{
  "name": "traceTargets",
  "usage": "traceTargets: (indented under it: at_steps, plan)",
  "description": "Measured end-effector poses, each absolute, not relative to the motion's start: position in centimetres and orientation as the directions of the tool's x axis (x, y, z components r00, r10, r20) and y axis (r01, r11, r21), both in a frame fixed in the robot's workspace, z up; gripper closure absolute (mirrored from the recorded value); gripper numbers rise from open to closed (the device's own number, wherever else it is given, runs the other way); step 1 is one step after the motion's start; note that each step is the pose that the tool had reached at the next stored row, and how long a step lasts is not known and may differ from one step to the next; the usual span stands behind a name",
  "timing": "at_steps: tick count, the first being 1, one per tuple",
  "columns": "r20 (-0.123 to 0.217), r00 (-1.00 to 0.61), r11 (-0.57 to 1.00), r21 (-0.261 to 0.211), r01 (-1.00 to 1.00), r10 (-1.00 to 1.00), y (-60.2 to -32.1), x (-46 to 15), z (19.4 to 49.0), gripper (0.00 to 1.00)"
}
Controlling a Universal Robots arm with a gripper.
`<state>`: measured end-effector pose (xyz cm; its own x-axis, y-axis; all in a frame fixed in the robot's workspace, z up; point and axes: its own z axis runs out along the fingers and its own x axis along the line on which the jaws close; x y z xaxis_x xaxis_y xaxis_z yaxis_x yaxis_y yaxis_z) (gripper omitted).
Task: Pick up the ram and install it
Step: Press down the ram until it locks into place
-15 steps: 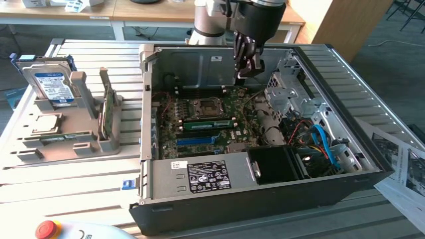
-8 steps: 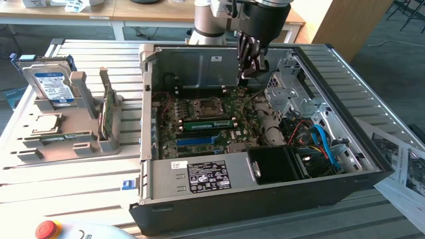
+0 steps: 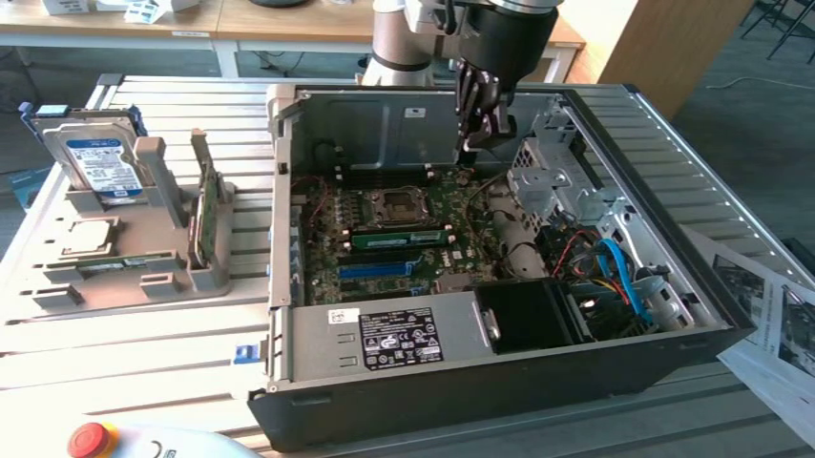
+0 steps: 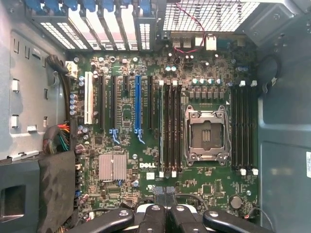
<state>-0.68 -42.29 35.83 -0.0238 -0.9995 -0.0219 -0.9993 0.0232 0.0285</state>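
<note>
The ram (image 3: 397,238) is a long green stick standing on edge in a motherboard slot beside the empty CPU socket (image 3: 391,203). In the wrist view the ram (image 4: 162,128) shows edge-on as a thin pale strip in the slot row next to the CPU socket (image 4: 206,133). My gripper (image 3: 483,139) hangs inside the open computer case (image 3: 510,367), above the far end of the motherboard and apart from the ram. Its black fingers (image 4: 151,218) are pressed together with nothing between them, so my gripper (image 4: 165,212) is shut and empty.
A grey parts holder (image 3: 140,253) at the exterior view's left carries a hard drive (image 3: 95,157) and an upright green card (image 3: 204,224). A long blue slot (image 4: 137,104), a power supply (image 3: 388,339), a drive cage (image 3: 554,181) and cables crowd the case. A red button (image 3: 90,437) sits in front.
</note>
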Motion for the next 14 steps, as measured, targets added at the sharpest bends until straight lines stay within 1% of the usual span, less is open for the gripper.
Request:
traceTargets:
  at_steps: [9, 14]
  plan:
    - [-0.022, -0.024, 0.023, 0.028, -0.999, -0.999, -41.34, -0.59, 35.69, 0.89]
    - [-0.022, -0.024, 0.023, 0.028, -0.999, -0.999, -41.28, -0.58, 35.69, 0.89]
